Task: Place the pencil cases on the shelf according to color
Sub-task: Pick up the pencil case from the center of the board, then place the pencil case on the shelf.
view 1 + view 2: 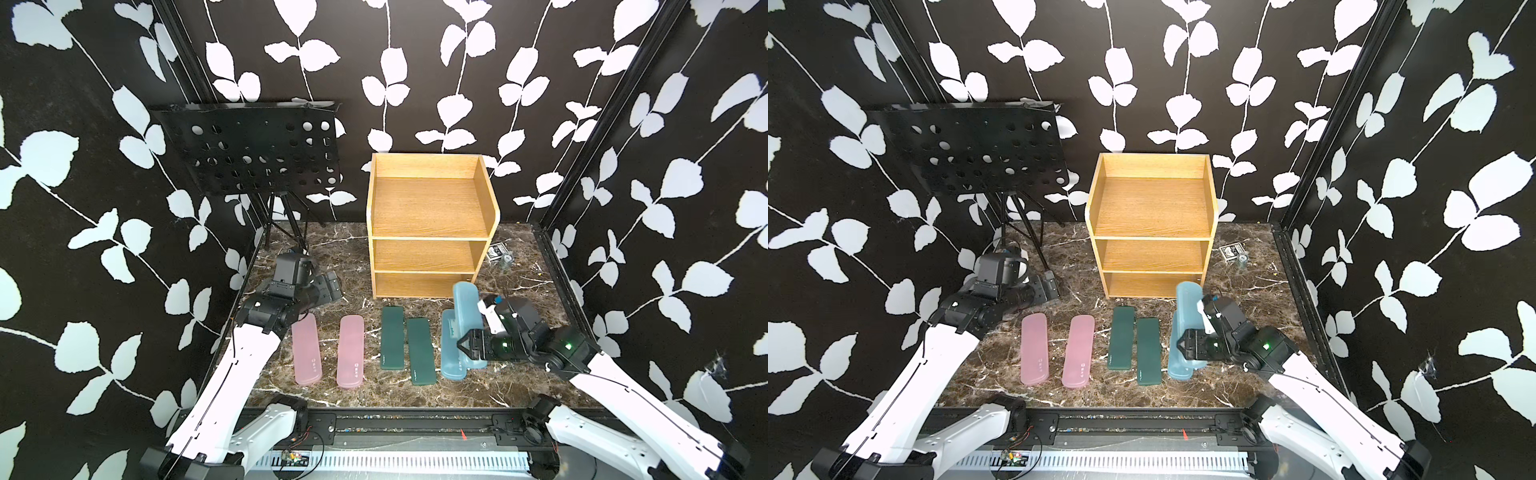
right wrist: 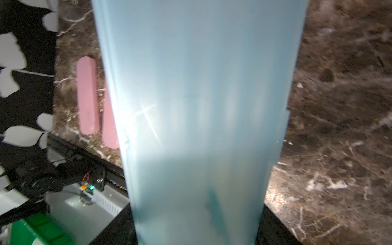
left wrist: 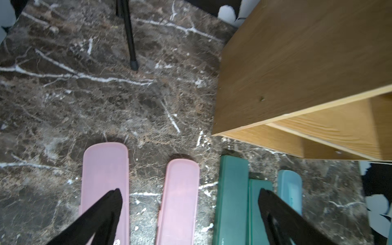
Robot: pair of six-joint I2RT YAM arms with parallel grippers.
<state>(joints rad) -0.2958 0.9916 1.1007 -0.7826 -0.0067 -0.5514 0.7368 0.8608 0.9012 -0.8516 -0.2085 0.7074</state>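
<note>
Six pencil cases are out, and all but one lie flat on the worktop (image 1: 353, 266). The right hand (image 1: 467, 347) is clamped across a light blue case (image 1: 464, 303), which is lifted and tilted. In both top views the case's far end rises away from the hand and shows against the front of the shelf (image 1: 428, 239) at its lowest tier. In the right wrist view this case (image 2: 201, 106) fills the space between the fingers. Directly under that hand, the second light blue case (image 1: 451, 365) rests on the worktop. Just past the hand's fingertips lie the two dark green cases (image 1: 392, 336) (image 1: 420, 353), side by side with a narrow gap between them. The two pink cases (image 1: 306, 353) (image 1: 351, 353) lie further out, apart from each other. The left hand (image 3: 189, 192) hangs with its fingers spread wide, holding nothing. The pink pair lies below it, and the shelf stands off to its right side.
</note>
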